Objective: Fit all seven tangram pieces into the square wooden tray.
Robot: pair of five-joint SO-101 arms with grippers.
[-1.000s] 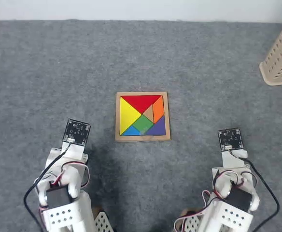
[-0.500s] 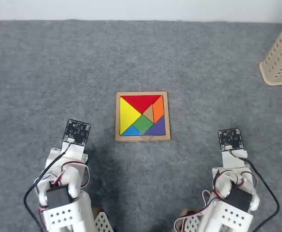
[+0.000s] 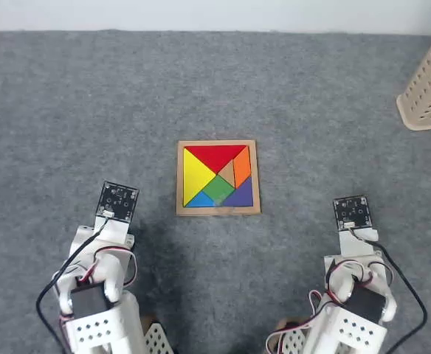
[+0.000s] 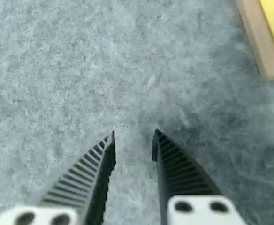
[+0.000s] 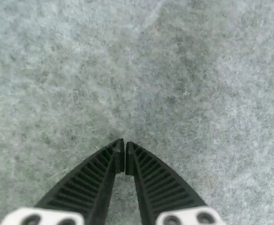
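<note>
The square wooden tray (image 3: 180, 177) lies mid-table on grey carpet and holds the tangram pieces: red triangle (image 3: 215, 156), yellow triangle (image 3: 195, 175), orange piece (image 3: 243, 167), green square (image 3: 218, 189), tan triangle (image 3: 227, 174), blue triangle (image 3: 199, 199) and purple triangle (image 3: 240, 195). The left arm (image 3: 101, 273) rests near the front left, its gripper (image 4: 132, 138) slightly open over bare carpet, with the tray's corner (image 4: 261, 42) nearby. At the front right sits the right arm (image 3: 356, 273); its gripper (image 5: 125, 143) is shut on nothing above carpet.
A beige slotted basket (image 3: 429, 81) stands at the far right edge. A pale wall strip (image 3: 215, 15) borders the back of the carpet. Bare carpet surrounds the tray on every side.
</note>
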